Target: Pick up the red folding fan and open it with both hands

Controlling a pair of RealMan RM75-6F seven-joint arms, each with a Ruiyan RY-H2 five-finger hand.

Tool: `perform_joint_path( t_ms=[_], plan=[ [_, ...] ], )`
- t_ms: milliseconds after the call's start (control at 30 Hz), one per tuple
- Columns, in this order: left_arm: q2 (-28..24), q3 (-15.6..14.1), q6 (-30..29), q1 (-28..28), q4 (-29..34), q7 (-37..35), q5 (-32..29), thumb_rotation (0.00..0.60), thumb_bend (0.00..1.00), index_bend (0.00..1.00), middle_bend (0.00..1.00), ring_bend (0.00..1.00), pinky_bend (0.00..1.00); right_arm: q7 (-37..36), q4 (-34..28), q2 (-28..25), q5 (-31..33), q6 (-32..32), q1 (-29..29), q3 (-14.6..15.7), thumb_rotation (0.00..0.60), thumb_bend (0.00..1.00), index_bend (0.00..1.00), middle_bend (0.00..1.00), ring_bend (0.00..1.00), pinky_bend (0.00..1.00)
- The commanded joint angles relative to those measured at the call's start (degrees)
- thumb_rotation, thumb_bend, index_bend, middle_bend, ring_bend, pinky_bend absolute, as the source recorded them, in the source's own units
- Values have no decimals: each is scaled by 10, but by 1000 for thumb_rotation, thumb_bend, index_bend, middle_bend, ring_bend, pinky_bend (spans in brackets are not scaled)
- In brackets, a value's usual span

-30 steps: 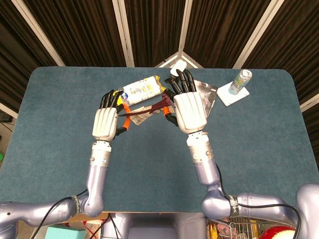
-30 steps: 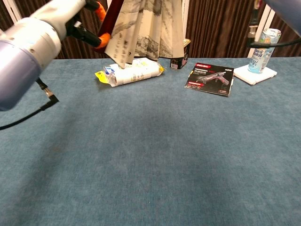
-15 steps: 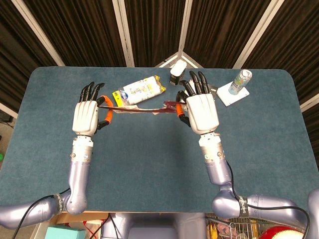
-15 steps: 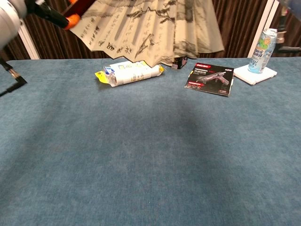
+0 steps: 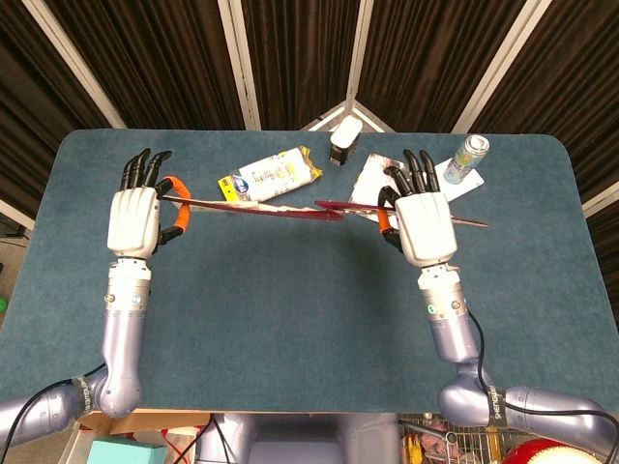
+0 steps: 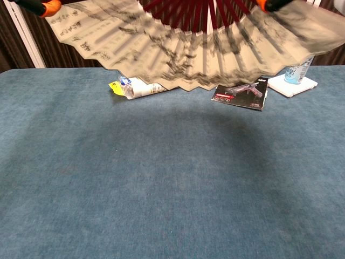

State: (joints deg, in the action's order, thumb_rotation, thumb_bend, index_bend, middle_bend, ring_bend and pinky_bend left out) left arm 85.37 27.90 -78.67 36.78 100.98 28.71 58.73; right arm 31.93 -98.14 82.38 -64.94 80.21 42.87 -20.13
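The red folding fan (image 5: 280, 207) is spread wide, held above the table. From the head view it shows edge-on as a thin red line between the hands. In the chest view its beige painted leaf (image 6: 183, 46) with dark red ribs fills the top of the frame. My left hand (image 5: 135, 215) grips the fan's left end between thumb and fingers. My right hand (image 5: 423, 220) grips the right side, with the fan's outer rib sticking out past it to the right. Only orange fingertips (image 6: 49, 6) of the hands show in the chest view.
On the blue table (image 5: 309, 319) lie a white snack packet (image 5: 269, 175), a dark small box (image 5: 342, 143), a glue-gun booklet (image 6: 240, 93) and a can (image 5: 470, 153) on a white coaster (image 6: 292, 84). All sit along the far side.
Both hands have moved apart, left hand leftward and right hand rightward, and the fan has spread from a narrow bundle to a wide arc.
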Motion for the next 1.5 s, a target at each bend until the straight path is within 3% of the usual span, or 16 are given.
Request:
perform_joint_path(
  t_ms=[33,1067,1367,1433,1500],
  plan=[
    [-8,-2,0,-3,1,-4,0,600,644,655,120,0,0,-10,9,-6,-6,2,-10,8,600,696,787,290,71,48],
    [5,-50,-12,8,-14,3,20,600,641,649,114,0,0,-51,64,-20,-77,7,-65,65,600,697,787,290,72,48],
    [17,-60,-14,10,-34,-4,30,600,613,604,106,0,0,-67,95,-9,-100,17,-80,80,600,696,787,289,72,48],
    [17,-63,-14,8,-36,-7,30,600,580,573,86,0,0,-71,97,-8,-104,17,-84,84,600,697,766,289,72,47],
    [16,-66,-14,6,-36,-8,30,600,521,534,63,0,0,-73,97,-9,-110,16,-88,91,600,697,666,280,64,47]
  ],
)
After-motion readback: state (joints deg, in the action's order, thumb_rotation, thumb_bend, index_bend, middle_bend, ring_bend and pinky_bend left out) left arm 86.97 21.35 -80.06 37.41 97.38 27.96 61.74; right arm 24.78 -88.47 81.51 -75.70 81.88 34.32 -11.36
